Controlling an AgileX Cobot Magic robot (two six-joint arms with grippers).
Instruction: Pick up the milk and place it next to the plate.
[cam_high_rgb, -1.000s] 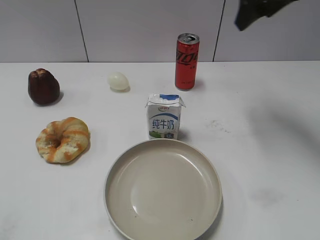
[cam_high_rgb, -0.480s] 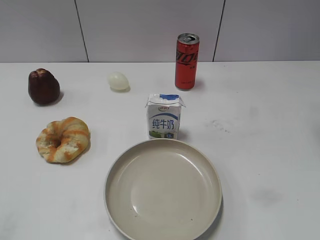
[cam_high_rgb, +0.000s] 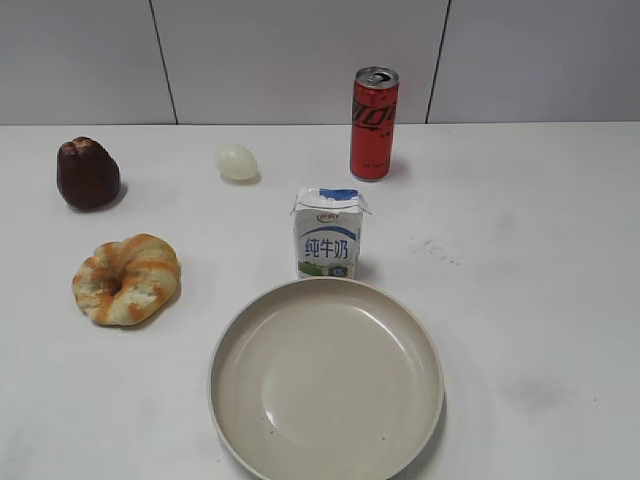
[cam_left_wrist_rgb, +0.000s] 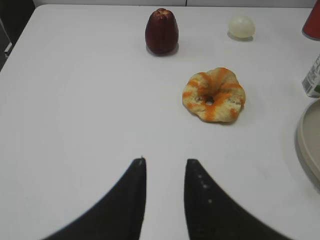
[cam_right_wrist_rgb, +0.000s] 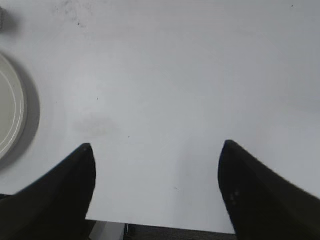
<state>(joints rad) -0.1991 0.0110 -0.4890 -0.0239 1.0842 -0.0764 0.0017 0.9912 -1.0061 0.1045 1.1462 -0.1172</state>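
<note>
A white table seen from the front. The milk stands upright near the centre, just beyond the plate's rim at twelve o'clock. A red can stands behind it at one o'clock. A bread ring lies at nine o'clock, a dark fruit and pale egg farther back. Left gripper narrowly parted, empty; right gripper wide open, empty, above bare table

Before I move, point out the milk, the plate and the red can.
milk (cam_high_rgb: 327, 243), exterior view, front face with the blue characters.
plate (cam_high_rgb: 325, 385), exterior view, bare middle of the dish.
red can (cam_high_rgb: 373, 125), exterior view, middle of its side.
</note>
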